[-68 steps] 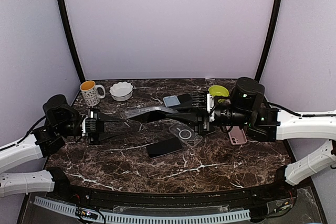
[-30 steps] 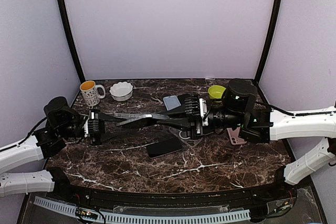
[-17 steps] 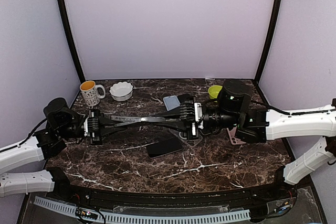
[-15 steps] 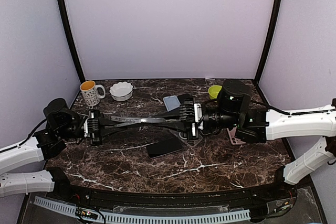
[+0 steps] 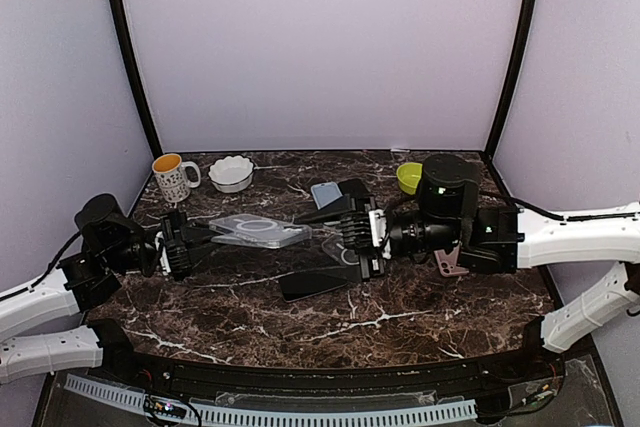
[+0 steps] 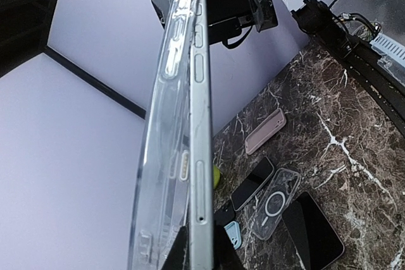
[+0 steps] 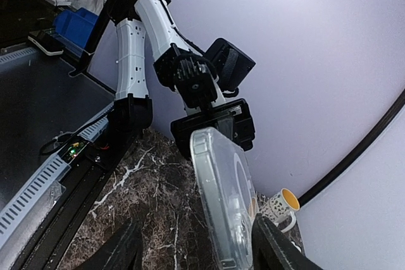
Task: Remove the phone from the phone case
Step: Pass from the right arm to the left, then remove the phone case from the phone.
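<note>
The phone in its clear phone case (image 5: 260,232) hangs above the table's left middle, with my left gripper (image 5: 188,240) shut on its left end. In the left wrist view it stands edge-on: the phone's silver side (image 6: 201,124) sits to the right and the clear case (image 6: 166,99) bulges to the left, both pinched between the fingers at my left gripper (image 6: 201,246). My right gripper (image 5: 325,237) is open around the free end without touching it. In the right wrist view the phone case (image 7: 231,200) rises between that gripper's spread fingers (image 7: 126,245).
On the marble table (image 5: 420,317) lie a black phone (image 5: 312,284), an empty clear case (image 6: 276,203), another black phone (image 6: 253,183), a blue case (image 5: 325,193) and a pink case (image 5: 452,265). A mug (image 5: 172,177), a white bowl (image 5: 231,173) and a green bowl (image 5: 409,177) stand at the back.
My right gripper has opened and let go of the cased phone. My left gripper has shut on its other end, drawn back left, and now holds it alone, turned flatter.
</note>
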Controlling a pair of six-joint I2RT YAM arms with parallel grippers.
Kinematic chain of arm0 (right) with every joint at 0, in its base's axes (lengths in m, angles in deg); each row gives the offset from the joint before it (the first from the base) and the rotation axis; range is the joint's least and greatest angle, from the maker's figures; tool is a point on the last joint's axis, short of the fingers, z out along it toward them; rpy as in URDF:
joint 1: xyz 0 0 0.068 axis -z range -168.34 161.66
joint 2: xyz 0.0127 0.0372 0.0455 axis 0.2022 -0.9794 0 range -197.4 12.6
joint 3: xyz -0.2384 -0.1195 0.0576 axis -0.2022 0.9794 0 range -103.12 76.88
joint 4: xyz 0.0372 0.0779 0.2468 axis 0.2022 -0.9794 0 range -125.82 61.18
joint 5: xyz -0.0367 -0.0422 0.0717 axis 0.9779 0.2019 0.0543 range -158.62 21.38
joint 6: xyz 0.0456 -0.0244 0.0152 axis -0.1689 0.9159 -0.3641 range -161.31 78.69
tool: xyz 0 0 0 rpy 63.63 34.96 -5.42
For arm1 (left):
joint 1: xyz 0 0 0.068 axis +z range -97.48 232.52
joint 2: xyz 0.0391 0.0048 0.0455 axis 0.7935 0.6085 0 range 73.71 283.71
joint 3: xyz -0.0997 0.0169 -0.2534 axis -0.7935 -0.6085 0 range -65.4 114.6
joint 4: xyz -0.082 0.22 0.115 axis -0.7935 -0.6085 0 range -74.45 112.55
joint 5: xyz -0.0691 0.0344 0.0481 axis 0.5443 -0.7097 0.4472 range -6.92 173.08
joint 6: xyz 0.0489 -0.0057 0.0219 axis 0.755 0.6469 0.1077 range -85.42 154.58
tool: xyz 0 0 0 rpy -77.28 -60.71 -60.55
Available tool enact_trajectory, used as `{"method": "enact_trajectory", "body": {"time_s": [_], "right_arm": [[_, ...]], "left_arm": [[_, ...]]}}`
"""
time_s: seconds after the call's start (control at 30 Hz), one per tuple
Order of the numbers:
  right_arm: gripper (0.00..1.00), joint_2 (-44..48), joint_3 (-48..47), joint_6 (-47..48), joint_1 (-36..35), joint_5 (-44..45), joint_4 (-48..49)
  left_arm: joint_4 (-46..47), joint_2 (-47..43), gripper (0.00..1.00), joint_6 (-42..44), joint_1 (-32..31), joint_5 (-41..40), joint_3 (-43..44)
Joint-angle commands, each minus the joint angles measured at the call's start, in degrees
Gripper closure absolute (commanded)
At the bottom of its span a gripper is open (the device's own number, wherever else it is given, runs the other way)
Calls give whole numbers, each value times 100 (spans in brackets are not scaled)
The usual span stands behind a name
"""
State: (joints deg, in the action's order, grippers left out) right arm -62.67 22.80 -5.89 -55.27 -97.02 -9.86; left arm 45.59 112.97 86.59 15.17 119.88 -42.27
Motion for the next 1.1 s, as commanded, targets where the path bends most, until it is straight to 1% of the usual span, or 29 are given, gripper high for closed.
{"method": "enact_trajectory", "body": {"time_s": [0.0,0.07,0.1,0.13,0.2,0.27,0.33,0.43,0.5,0.53,0.57,0.63,0.7,0.73,0.83,0.9,0.97,1.07], "right_arm": [[29,241,43,-126,-107,209,-128],[16,345,92,-438,-108,542,26],[7,391,95,-611,-108,700,49],[2,436,73,-827,-109,860,10],[1,477,-59,-1321,-98,1192,-273],[1,440,-350,-1786,-100,1391,-883],[1,424,-571,-2332,-104,1395,-1387],[1,380,-834,-2895,-113,1267,-1944],[1,311,-1097,-3466,-119,1615,-2223],[1,247,-1243,-3910,-116,1869,-2382],[1,135,-1479,-4257,-111,2060,-2637],[1,-287,-2201,-4656,-101,2163,-3417],[1,-903,-3136,-4820,-102,2170,-4396],[1,-1258,-3595,-4854,-101,2167,-5076],[1,-2239,-4789,-4821,-109,2154,-6342],[1,-2681,-5260,-4708,-109,1906,-6789],[1,-2902,-5467,-4604,-109,1596,-6917],[1,-3167,-5715,-4495,-101,1392,-7089]], "left_arm": [[134,-121,100,495,21,-235,-28],[83,-119,100,667,21,-298,-47],[48,-115,100,730,22,-323,-68],[36,-104,100,843,19,-388,-75],[16,-89,100,1052,17,-500,-119],[34,-49,100,1223,12,-643,-164],[-11,5,100,1388,8,-749,-177],[-25,129,100,1547,-1,-828,-179],[-13,184,100,1766,3,-872,-182],[-12,207,100,1953,-11,-896,-189],[2,253,100,2054,-19,-947,-194],[-2,305,100,2370,-45,-1017,-218],[-17,341,100,2720,-77,-1075,-260],[-14,352,100,2894,-104,-1094,-295],[-95,399,100,3252,-179,-1236,-325],[-166,424,100,3467,-277,-1368,-331],[-213,444,100,3624,-395,-1513,-335],[-312,446,100,3784,-543,-1671,-366]]}}
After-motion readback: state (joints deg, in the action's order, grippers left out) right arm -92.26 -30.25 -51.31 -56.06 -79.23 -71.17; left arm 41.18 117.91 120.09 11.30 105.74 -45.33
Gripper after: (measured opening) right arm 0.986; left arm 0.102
